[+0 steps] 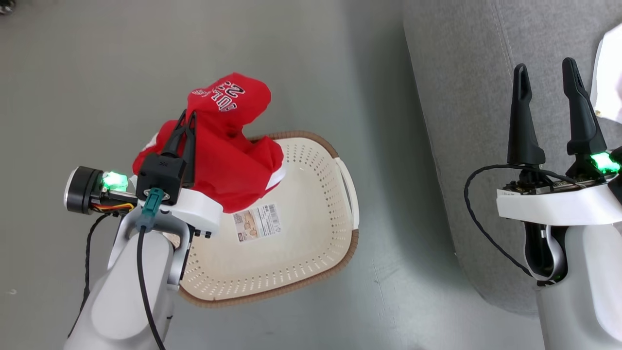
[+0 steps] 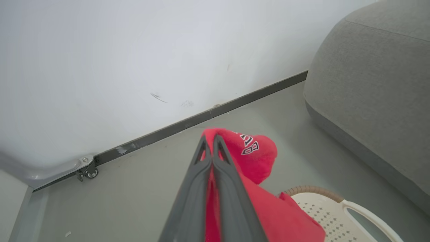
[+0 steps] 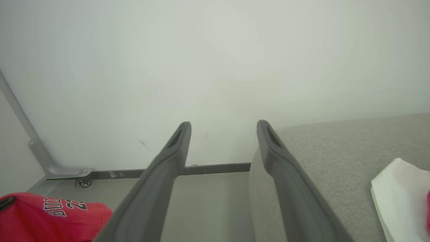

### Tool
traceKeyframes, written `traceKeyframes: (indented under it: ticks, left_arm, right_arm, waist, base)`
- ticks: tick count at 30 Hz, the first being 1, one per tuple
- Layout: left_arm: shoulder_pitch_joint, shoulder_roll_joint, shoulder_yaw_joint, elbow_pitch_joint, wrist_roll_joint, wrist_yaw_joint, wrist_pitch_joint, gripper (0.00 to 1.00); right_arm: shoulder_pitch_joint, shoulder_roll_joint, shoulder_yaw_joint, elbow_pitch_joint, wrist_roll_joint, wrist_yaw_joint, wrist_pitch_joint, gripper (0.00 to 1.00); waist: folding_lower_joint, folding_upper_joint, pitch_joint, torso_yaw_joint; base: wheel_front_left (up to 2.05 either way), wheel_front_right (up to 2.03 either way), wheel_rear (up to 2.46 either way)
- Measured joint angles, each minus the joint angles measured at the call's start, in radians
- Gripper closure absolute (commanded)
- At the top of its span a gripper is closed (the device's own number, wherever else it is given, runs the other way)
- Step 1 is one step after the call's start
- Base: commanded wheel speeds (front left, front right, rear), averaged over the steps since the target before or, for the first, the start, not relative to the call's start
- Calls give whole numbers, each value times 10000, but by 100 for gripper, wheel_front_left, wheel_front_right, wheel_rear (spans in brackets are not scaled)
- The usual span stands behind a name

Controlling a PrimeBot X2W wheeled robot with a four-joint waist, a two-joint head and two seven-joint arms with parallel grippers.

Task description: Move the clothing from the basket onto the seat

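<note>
Your left pincer (image 1: 188,116) is squeezed right down on the red Bulls jersey (image 1: 228,155). In the left wrist view, the two dark fingers (image 2: 231,201) are pressed together with red cloth (image 2: 258,161) pinched between them and bunched over the tips (image 2: 210,138). From the head view, the jersey hangs in a lump off that pincer over the far-left end of the laundry basket (image 1: 301,253), with the lettering and number flopped over the top. You can also catch it at the bottom left of the right wrist view (image 3: 50,218).

The basket sits on the plain grey floor (image 1: 146,58). The bare part of its bottom shows the paper label (image 1: 257,222), and its brown rim and one white handle peek into the left wrist view (image 2: 322,215).

The grey seat (image 1: 461,97) is off to the right of the basket, with a strip of floor between them. Your right pincer (image 1: 544,65) is wide open with nothing in it, fingers spread over the seat's edge (image 3: 224,124).

There's something white lying on the seat (image 3: 399,195) near that pincer. I can't tell what it is.

Room-wise, a white wall (image 2: 134,50) meets the floor at a dark baseboard (image 2: 208,116). There's a small caster wheel (image 2: 90,173) down in the corner by a pale panel. The seat's rounded grey flank (image 2: 369,84) bulges in on the right of that view.
</note>
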State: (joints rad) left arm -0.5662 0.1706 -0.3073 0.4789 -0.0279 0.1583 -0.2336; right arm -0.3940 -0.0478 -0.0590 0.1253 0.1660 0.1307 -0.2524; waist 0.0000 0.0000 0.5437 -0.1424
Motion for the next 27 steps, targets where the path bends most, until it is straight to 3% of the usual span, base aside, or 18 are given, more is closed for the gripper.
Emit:
traceKeyframes:
  ticks: [19, 27]
  left_arm:
    - [486, -134, 236, -698, -426, -104, -58, 100]
    - [508, -115, 205, -972, -771, -600, -88, 100]
  right_arm:
    - [-8, -892, 1572, 100, -199, 0, 247, 0]
    - [-137, -1306, 3141, 63, 648, 0, 698, 0]
  waist:
    - [0, 0, -1517, 644]
    - [0, 0, -2221, 914]
  base:
    - [0, 0, 0]
    - [0, 0, 0]
